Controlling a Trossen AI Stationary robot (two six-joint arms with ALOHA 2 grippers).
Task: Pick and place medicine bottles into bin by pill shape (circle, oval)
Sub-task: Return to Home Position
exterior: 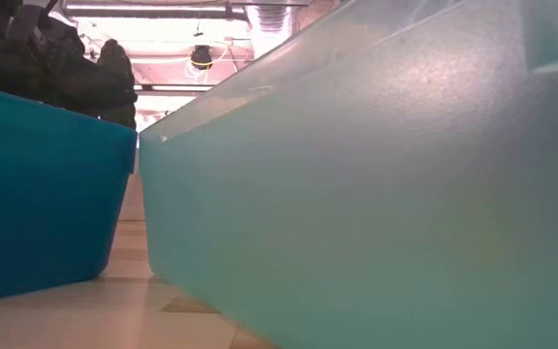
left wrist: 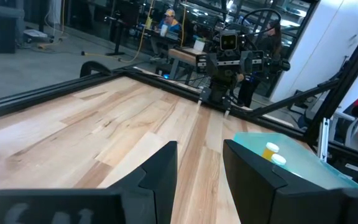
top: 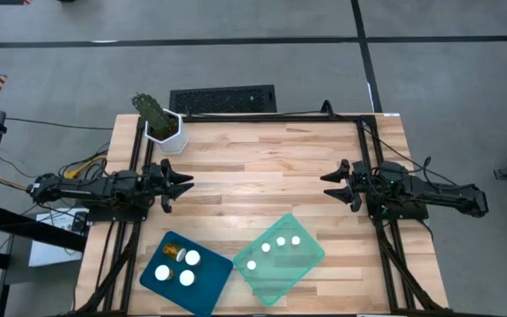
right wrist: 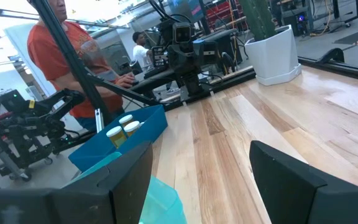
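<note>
Several amber medicine bottles with white caps stand in a blue bin (top: 208,291) at the table's near edge, and one of them (top: 174,253) lies on its side. Several more (top: 281,240) stand in a pale teal bin (top: 275,280) to its right. My left gripper (top: 187,183) hovers level over the table's left side, open by a narrow gap with nothing in it (left wrist: 199,146). At the right side my right gripper (top: 326,182) hovers level too, wide open and empty (right wrist: 201,146). The two grippers face each other across bare wood.
A white pot with a green plant (top: 165,128) stands at the table's far left corner. A black grille (top: 223,99) lies on the floor beyond the far edge. The low view is filled by the blue bin's wall (exterior: 37,194) and the teal bin's wall (exterior: 376,194). A person in an orange shirt (right wrist: 61,50) stands beyond the table's near left corner.
</note>
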